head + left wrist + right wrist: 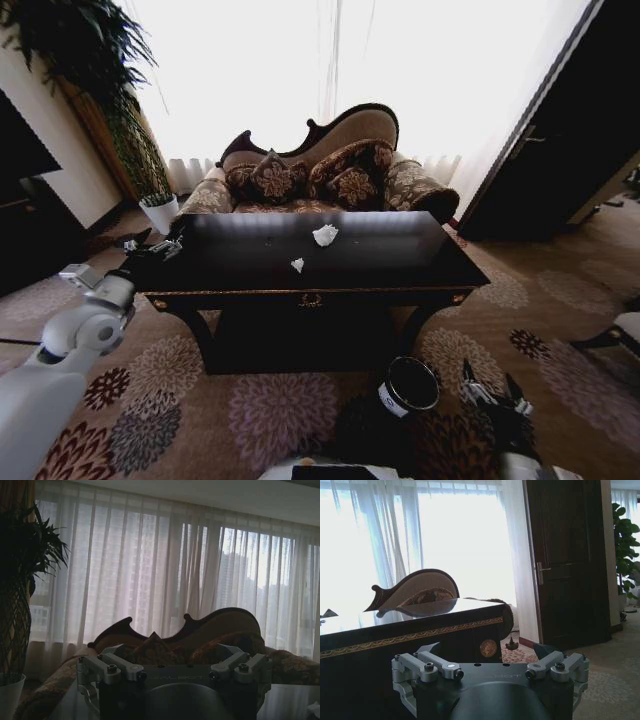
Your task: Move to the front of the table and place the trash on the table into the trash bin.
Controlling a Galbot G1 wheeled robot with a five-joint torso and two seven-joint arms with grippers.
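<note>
From up top on the head view, your left tool point(150, 243) hovers at the table point(400, 262) corner, fingers look spread, holding nothing. Paper wads point(325, 235) sit mid-table; bin point(409, 385) on the floor by the right tool point(495, 392). Left wrist view: reach inward first. Right wrist view: its fingers are wide open.

Table: large rectangular glossy black wooden table point(400, 262) with gold edge trim is standing on the floral patterned carpet point(180, 400).
Top surface: two crumpled white paper wads are lying on it, the larger point(325, 235) near the middle, the smaller point(297, 265) nearer the front edge, apart.
Floor: small black cylindrical bin point(409, 386) is standing on the carpet by the front right leg.
</note>
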